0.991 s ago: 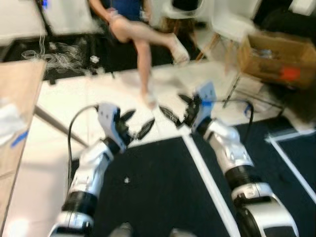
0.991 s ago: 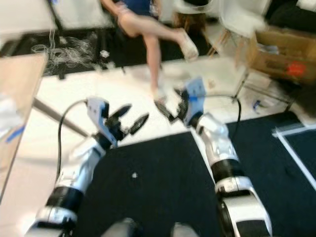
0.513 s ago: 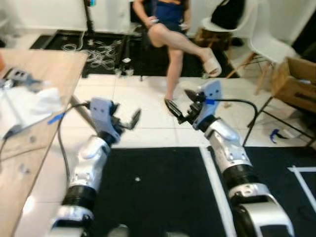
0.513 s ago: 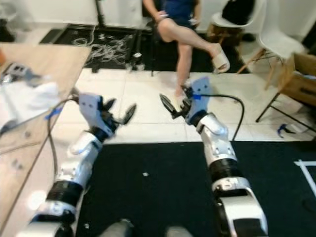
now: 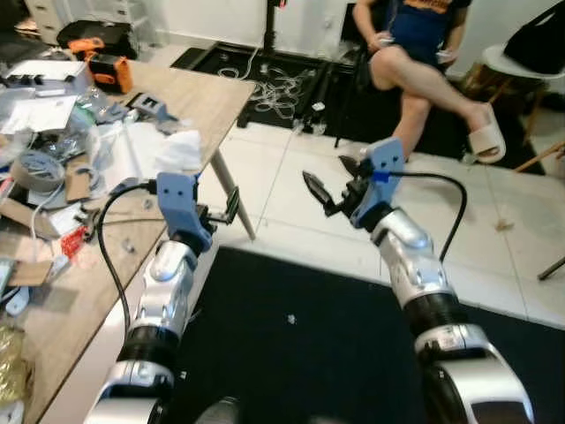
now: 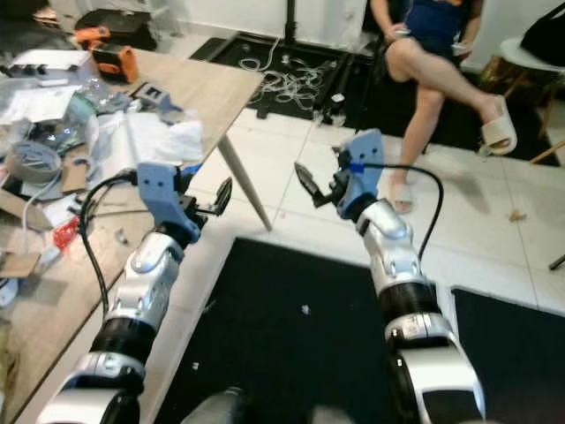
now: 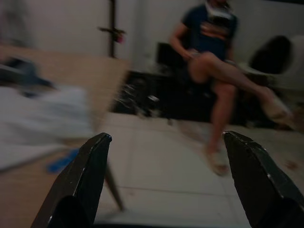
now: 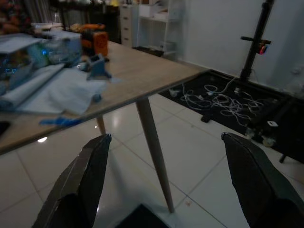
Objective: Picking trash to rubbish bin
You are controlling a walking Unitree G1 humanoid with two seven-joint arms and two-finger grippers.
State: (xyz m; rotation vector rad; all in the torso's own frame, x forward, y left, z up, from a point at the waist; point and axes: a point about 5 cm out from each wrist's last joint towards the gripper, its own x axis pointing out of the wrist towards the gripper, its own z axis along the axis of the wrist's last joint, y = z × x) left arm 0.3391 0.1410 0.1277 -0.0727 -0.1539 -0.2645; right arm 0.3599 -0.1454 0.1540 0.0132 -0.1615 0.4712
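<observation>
Overhead, we list: left end effector [image 5: 231, 206] and right end effector [image 5: 331, 181], both spread open and empty, raised over the black mat [image 5: 300, 344]; cluttered worktop [image 5: 203, 93] at left, white crumpled trash [image 5: 181, 152] on its edge. Left wrist: seated person [image 7: 213, 52], white tiles. Right wrist: worktop leg [image 8: 154, 152], cables [image 8: 213, 99].

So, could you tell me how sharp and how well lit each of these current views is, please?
Both eye views are bright and fairly sharp. The left wrist view is dim and smeared, blurring the seated person beyond the left gripper. The right wrist view is dark but sharper; the table leg reads cleanly past the right gripper.
</observation>
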